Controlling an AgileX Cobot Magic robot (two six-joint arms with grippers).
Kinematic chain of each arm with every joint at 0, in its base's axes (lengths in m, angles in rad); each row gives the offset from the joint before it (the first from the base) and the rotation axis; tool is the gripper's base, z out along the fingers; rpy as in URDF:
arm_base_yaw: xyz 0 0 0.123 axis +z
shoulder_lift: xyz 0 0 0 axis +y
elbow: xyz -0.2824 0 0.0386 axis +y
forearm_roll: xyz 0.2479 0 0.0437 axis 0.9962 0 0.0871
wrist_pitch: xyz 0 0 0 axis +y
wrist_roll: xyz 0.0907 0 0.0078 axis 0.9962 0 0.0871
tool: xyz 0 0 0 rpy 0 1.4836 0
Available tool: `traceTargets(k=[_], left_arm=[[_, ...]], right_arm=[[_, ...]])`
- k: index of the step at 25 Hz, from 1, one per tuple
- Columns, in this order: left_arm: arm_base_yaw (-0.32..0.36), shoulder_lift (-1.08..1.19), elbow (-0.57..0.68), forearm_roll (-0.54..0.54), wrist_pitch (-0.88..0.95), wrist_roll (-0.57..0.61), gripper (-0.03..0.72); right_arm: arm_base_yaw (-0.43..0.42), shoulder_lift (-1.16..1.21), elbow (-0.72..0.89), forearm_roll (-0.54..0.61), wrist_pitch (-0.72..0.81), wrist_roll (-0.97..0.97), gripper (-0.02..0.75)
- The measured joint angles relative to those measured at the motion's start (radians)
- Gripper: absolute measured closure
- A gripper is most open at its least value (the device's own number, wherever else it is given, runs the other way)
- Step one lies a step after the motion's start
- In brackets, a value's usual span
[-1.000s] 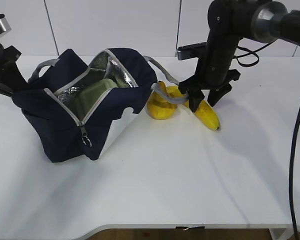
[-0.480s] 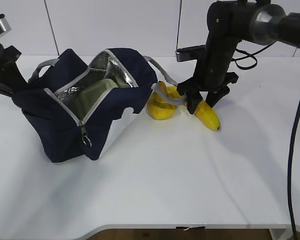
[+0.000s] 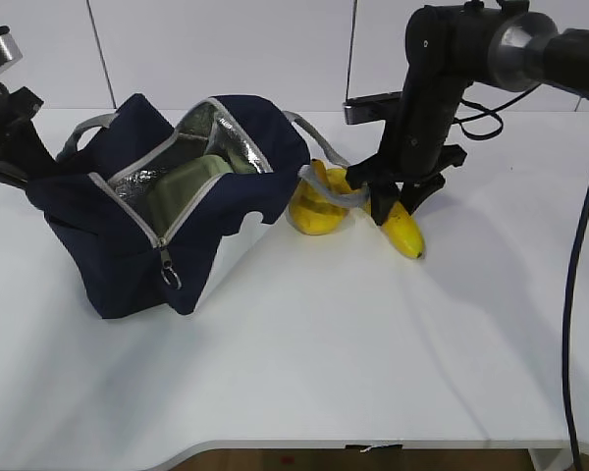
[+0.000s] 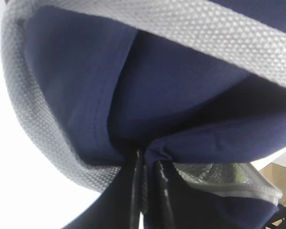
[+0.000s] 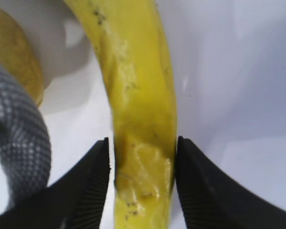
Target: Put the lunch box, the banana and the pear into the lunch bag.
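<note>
Now, banana [image 3: 401,228]: lies on the white counter [image 3: 304,353] just right of the pear, dark tip toward the camera; in the right wrist view its yellow body [image 5: 140,109] runs between the two black fingers.
Right hand [image 3: 393,201]: set down over the banana, its fingers [image 5: 202,183] closing on both sides of the fruit, not yet pinching it.
Pear [image 3: 317,208]: sits on the counter between bag and banana, touching or nearly touching the banana; a grey handle strap [image 3: 326,191] drapes across it.
Bag [image 3: 162,211]: navy, on the left half of the counter, tilted with its zipped top spread wide toward the camera; silver lining shows, ring pull [image 3: 168,278] hangs at the front.
Box [image 3: 182,186]: inside the bag, only its green lid visible through the mouth.
Left hand [image 4: 150,191]: at the far left end of the bag, pressed together and pinching a fold of the navy fabric just under the grey handle [image 4: 33,124].
</note>
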Motion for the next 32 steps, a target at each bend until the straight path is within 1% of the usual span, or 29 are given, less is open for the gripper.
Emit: traceTargets(k=[4, 6, 13, 16, 22, 24, 28, 30, 32], left_arm=[[0.0, 0.0, 0.0, 0.0, 0.0, 0.0, 0.672], [0.0, 0.0, 0.0, -0.002, 0.0, 0.0, 0.672], [0.0, 0.0, 0.0, -0.008, 0.002, -0.002, 0.672], [0.0, 0.0, 0.0, -0.045, 0.002, -0.002, 0.672], [0.0, 0.0, 0.0, -0.208, 0.002, -0.002, 0.672], [0.0, 0.0, 0.0, -0.254, 0.002, -0.002, 0.672], [0.0, 0.0, 0.0, -0.331, 0.002, 0.008, 0.673], [0.0, 0.0, 0.0, -0.377, 0.002, 0.026, 0.673], [0.0, 0.0, 0.0, -0.434, 0.002, 0.047, 0.673]], right_arm=[[0.0, 0.0, 0.0, -0.048, -0.002, 0.0, 0.437], [-0.004, 0.0, 0.0, -0.064, -0.002, 0.0, 0.458], [-0.01, -0.012, 0.001, -0.064, -0.004, 0.011, 0.465], [-0.01, -0.069, 0.003, -0.066, -0.004, 0.011, 0.466], [-0.011, -0.224, 0.003, -0.058, 0.002, 0.049, 0.466], [-0.014, -0.263, 0.003, 0.019, 0.004, 0.058, 0.466], [-0.008, -0.291, 0.003, 0.265, 0.006, 0.041, 0.466], [0.012, -0.291, 0.003, 0.314, 0.008, 0.023, 0.466], [0.026, -0.289, 0.003, 0.335, 0.008, 0.015, 0.466]])
